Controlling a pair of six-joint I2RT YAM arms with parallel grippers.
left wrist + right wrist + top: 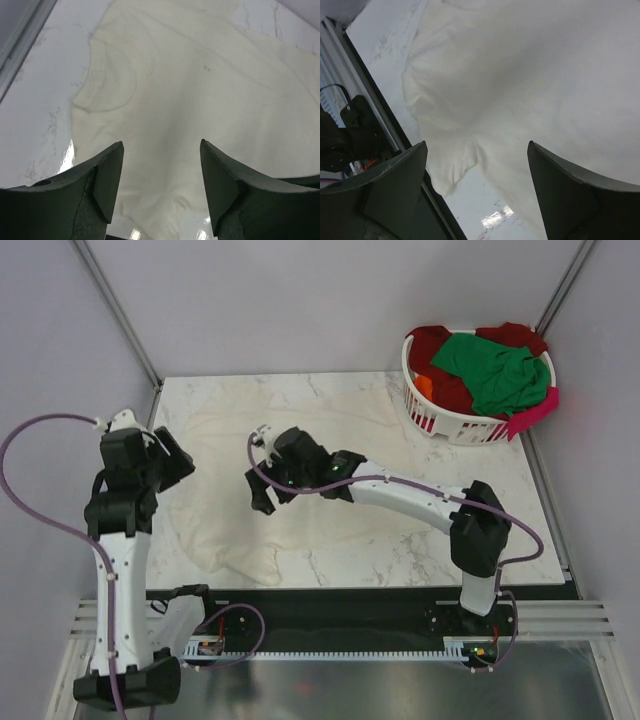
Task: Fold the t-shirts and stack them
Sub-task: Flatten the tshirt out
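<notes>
A cream t-shirt (225, 520) lies spread flat on the left half of the marble table (450, 535). My left gripper (180, 462) hovers open and empty over the shirt's left part. In the left wrist view the gripper (161, 145) is over the cloth (200, 85), with the collar (107, 82) ahead on the left. My right gripper (262, 500) is open and empty above the shirt's middle. In the right wrist view the gripper (476, 145) is over the cloth (530, 75), with a crumpled sleeve (451, 165) near the table's front edge.
A white slatted basket (455, 425) stands at the back right corner, holding a green shirt (490, 370), dark red shirts (435, 345), an orange one (424, 386) and a pink one (535, 410) hanging over its rim. Enclosure walls surround the table.
</notes>
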